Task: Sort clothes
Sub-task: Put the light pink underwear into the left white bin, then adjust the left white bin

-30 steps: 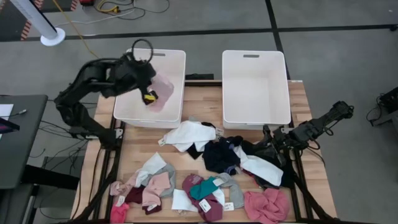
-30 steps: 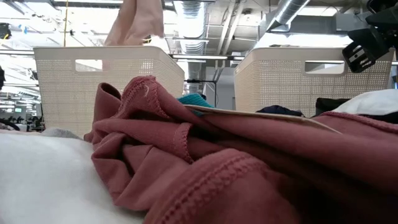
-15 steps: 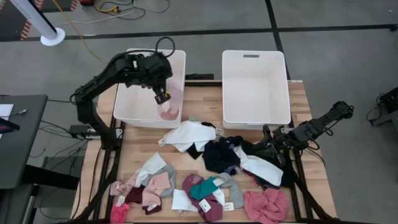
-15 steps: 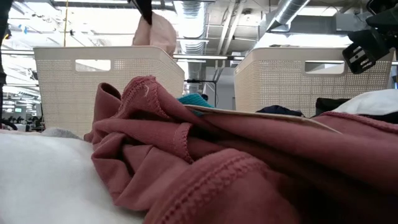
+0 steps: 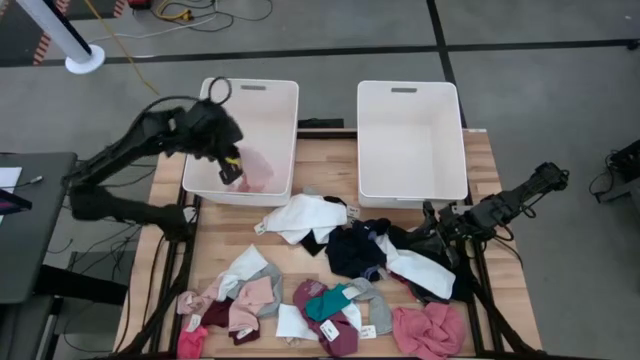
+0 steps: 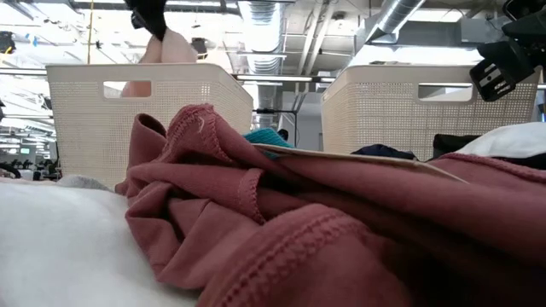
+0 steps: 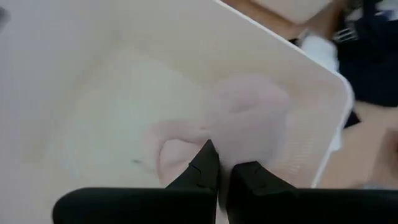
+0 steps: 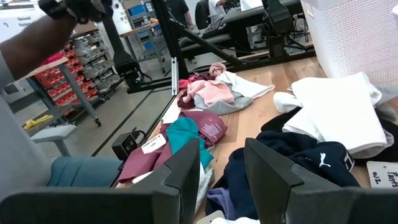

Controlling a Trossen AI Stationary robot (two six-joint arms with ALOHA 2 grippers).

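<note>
I am holding my left gripper (image 5: 232, 166) pinched tight on a pale pink garment (image 5: 255, 172) inside the left bin (image 5: 270, 100). My right gripper (image 5: 425, 232), half open and holding nothing, is waiting over the clothes (image 5: 330, 300) covering the table's near half, nearly all unsorted.

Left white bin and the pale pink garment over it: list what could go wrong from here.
1. The left gripper is shut on the pale pink fabric garment near the left white plastic bin's near wall; released here, it might drape over the rim.
2. The fabric hangs loose and could snag on that rim.
3. The right gripper waits well above the tabletop pile, where cloth could catch if it lowers.
</note>
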